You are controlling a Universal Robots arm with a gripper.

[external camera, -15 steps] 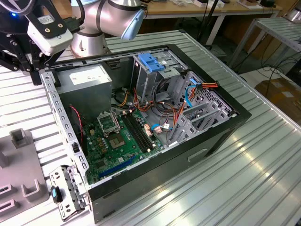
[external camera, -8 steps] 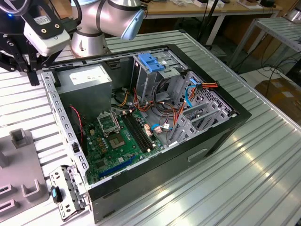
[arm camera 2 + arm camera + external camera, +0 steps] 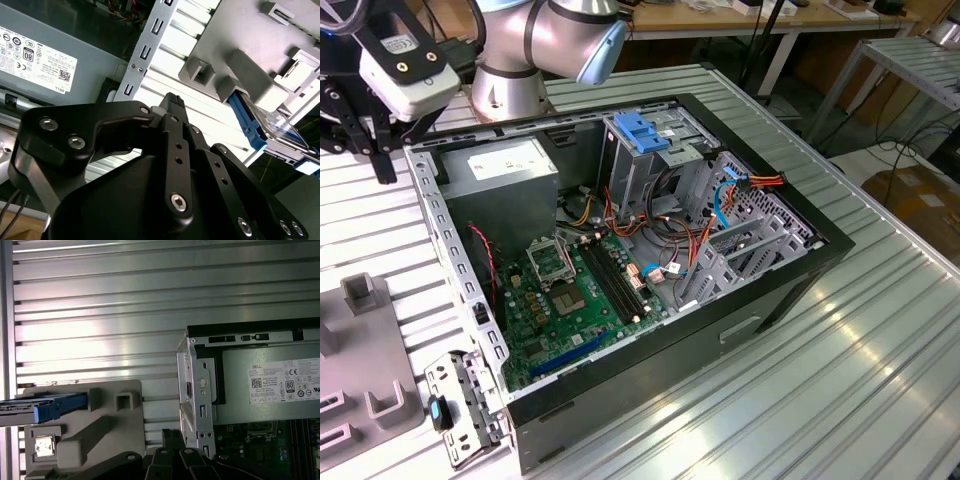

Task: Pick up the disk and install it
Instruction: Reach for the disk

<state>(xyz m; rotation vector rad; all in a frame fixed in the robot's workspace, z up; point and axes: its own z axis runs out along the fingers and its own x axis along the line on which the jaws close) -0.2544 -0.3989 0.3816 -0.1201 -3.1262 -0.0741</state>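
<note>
Disk [image 3: 55, 407]: thin dark slab with a bright blue rail along its side and a blue end. It sits in the grey holder [image 3: 107, 390] on the tabletop [image 3: 150, 315], near the open computer case [image 3: 200, 390]. Long axis runs along the tabletop's ribs, blue end toward the case. My gripper [image 3: 172, 100] hangs between holder and case; apart or together, I cannot tell.

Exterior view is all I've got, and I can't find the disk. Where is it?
Observer: In the first wrist view the disk sits in a slot of the grey fixture, outside the case.
Operator: Is it held yet?
Observer: No. In the second wrist view the gripper is apart from the disk, over the ribbed table between fixture and case.
</note>
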